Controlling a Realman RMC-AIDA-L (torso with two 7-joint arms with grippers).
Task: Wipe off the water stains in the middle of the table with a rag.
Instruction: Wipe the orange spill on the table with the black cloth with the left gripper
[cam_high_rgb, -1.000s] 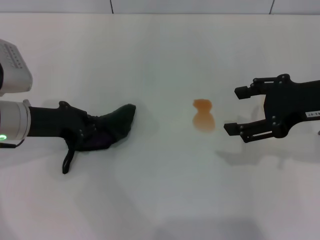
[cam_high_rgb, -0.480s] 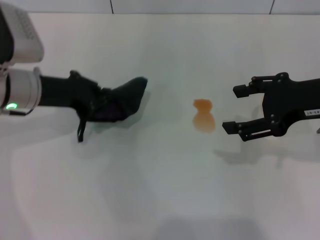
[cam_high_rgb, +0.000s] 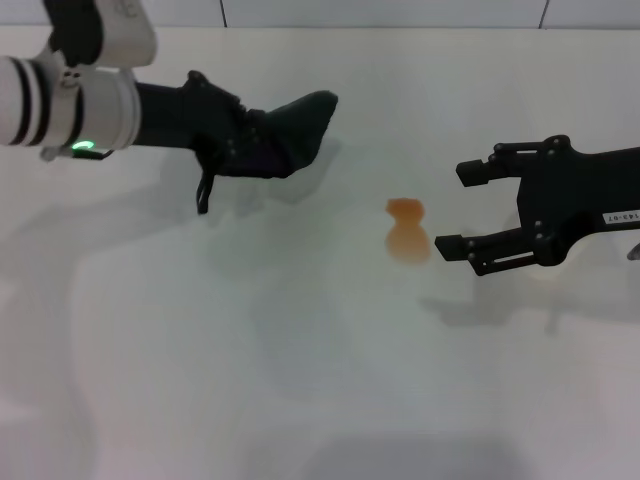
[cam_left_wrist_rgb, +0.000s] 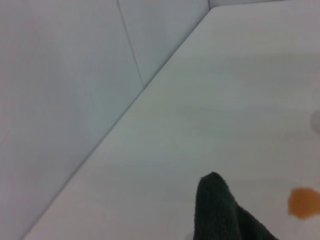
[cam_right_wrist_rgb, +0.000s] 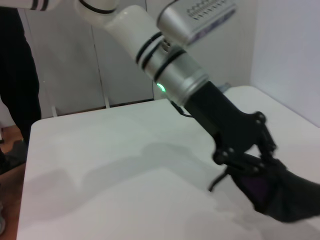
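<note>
The water stains (cam_high_rgb: 407, 231) are a small orange-brown hourglass patch in the middle of the white table (cam_high_rgb: 320, 380); they also show in the left wrist view (cam_left_wrist_rgb: 304, 202). My left gripper (cam_high_rgb: 262, 140) is shut on the dark rag (cam_high_rgb: 300, 125) and holds it above the table, to the left of and beyond the stain. The rag's tip shows in the left wrist view (cam_left_wrist_rgb: 220, 212), and the rag also shows in the right wrist view (cam_right_wrist_rgb: 287, 197). A thin dark strip (cam_high_rgb: 205, 190) hangs from it. My right gripper (cam_high_rgb: 452, 208) is open just right of the stain.
A grey panelled wall (cam_high_rgb: 380, 12) runs along the table's far edge. A person in dark clothes (cam_right_wrist_rgb: 20, 75) stands beyond the table in the right wrist view.
My left gripper has lifted the rag off the table and carried it away from me and to the right, toward the stain. My right gripper has shifted slightly toward the stain.
</note>
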